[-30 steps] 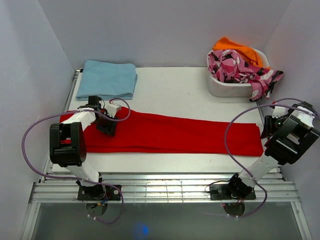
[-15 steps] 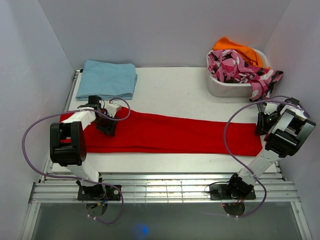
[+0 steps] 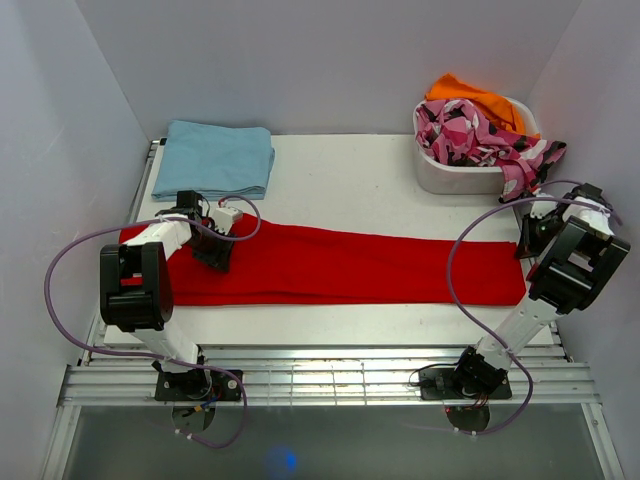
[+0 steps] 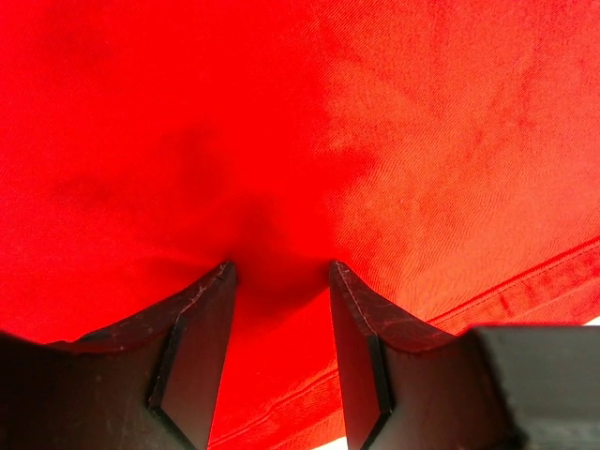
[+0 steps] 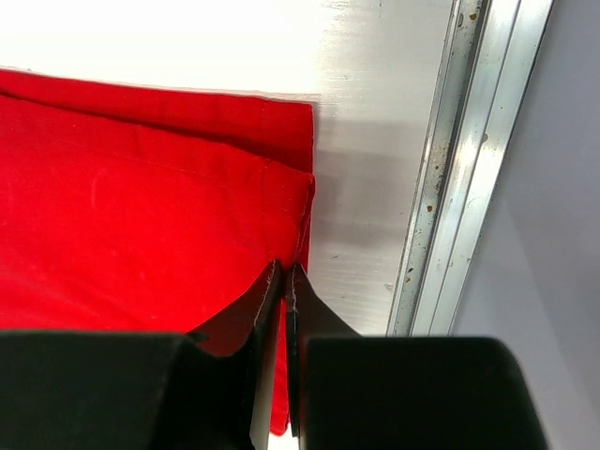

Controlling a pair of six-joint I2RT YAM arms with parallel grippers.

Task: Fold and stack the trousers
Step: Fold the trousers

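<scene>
The red trousers point(image 3: 350, 265) lie stretched left to right across the white table point(image 3: 360, 180), folded lengthwise. My left gripper point(image 3: 216, 254) rests on their left part. In the left wrist view its jaws point(image 4: 279, 267) stand open, tips pressed onto the red cloth point(image 4: 300, 122). My right gripper point(image 3: 526, 243) is at the trousers' right end. In the right wrist view its jaws point(image 5: 285, 269) are closed on the hem edge of the red cloth point(image 5: 141, 216), right by the table's side.
A folded light blue garment point(image 3: 220, 158) lies at the back left. A white basket point(image 3: 448, 176) at the back right holds a pink-black-white patterned garment point(image 3: 470, 130) and an orange one point(image 3: 470, 97). A metal rail point(image 5: 450, 187) runs along the table's right edge, with walls close by.
My right arm's wrist has swung in and back towards the far side, with the gripper staying at the trousers' right hem. The left arm has not visibly moved, and the trousers' right end has shifted slightly towards the back.
</scene>
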